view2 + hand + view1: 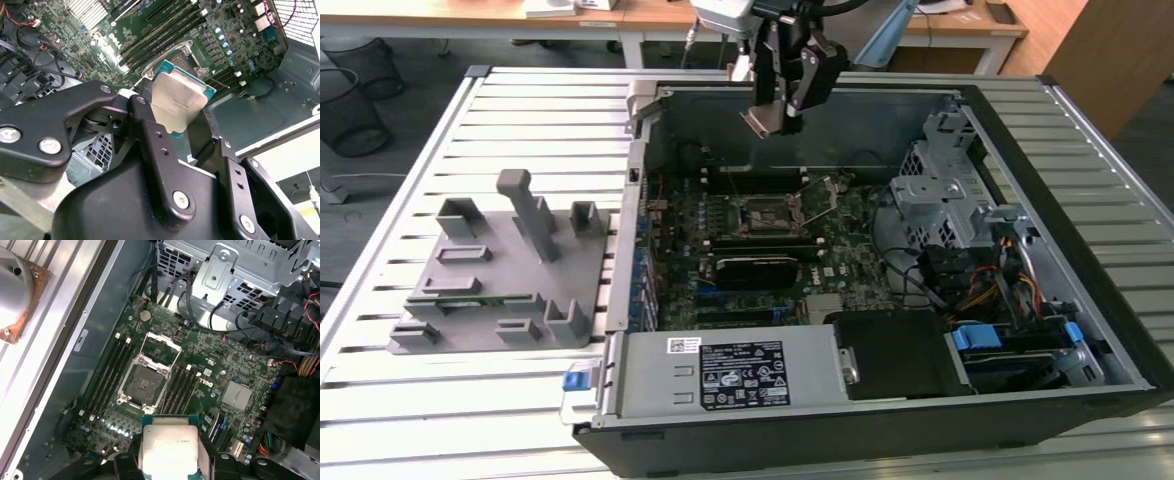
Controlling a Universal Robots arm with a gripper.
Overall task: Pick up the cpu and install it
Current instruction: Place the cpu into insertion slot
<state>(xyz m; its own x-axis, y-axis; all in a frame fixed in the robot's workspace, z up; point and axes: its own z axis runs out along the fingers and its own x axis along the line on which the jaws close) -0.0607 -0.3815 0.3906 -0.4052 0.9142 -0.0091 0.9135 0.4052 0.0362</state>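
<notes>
On the exterior view's left, a grey fixture with upright posts sits on the slatted table, just beside the open case. Toward the middle, the gripper hangs above the far part of the case, clenched on the cpu. The chip is held tilted and well clear of the board below. In the second wrist view the black fingers clamp the cpu at opposite edges, its silvery top facing the camera (a green rim shows around it). In the first wrist view the cpu sits apart from the socket, whose retaining frame is swung up. That socket lies near the board's middle between memory slots. On the exterior view's right stands a metal drive cage, with coloured cables bunched below it.
</notes>
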